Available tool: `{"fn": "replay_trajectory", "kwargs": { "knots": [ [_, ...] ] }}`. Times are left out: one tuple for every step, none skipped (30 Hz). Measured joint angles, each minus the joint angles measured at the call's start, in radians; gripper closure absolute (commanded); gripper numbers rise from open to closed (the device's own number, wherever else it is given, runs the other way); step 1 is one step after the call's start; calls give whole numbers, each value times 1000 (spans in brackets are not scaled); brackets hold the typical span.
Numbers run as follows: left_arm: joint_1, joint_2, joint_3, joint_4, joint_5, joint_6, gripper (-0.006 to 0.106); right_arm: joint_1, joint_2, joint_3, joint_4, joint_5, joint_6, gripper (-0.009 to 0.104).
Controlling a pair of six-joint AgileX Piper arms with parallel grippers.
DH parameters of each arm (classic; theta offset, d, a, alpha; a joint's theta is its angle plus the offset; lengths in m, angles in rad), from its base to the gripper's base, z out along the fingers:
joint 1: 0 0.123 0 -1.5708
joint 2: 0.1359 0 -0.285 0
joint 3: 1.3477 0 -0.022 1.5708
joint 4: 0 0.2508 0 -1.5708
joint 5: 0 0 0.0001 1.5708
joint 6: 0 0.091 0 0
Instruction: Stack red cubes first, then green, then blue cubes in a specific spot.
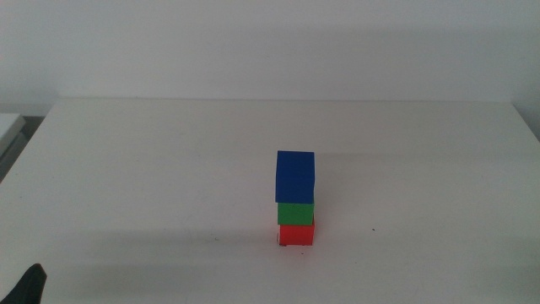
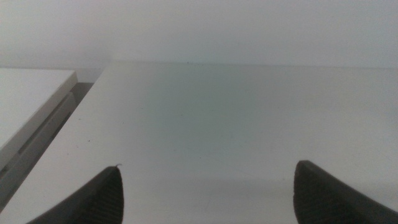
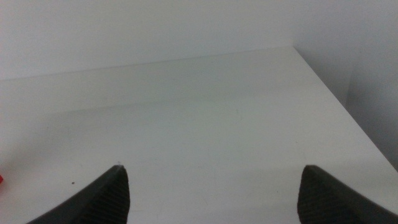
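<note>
In the middle view a three-cube tower stands on the white table, a little right of centre. The red cube (image 1: 296, 234) is at the bottom, the green cube (image 1: 295, 213) rests on it, and the blue cube (image 1: 294, 176) sits on top. No gripper touches the tower. My left gripper (image 2: 208, 190) is open over bare table; a dark bit of it shows at the bottom left corner (image 1: 25, 287) of the middle view. My right gripper (image 3: 214, 190) is open too, with nothing between its jaws. A sliver of the red cube (image 3: 1, 180) shows at the edge of the right wrist view.
The white table (image 1: 152, 169) ends at a far edge against a pale wall. A second white surface (image 2: 28, 99) lies beside the table's left edge, across a narrow gap. The table's right edge (image 3: 348, 112) shows in the right wrist view.
</note>
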Motion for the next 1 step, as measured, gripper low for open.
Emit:
{"fn": "replay_trajectory", "kwargs": {
  "knots": [
    [0, 0, 0, -1, 0, 0, 8, 0, 0, 0, 0, 0, 0, 2]
  ]
}}
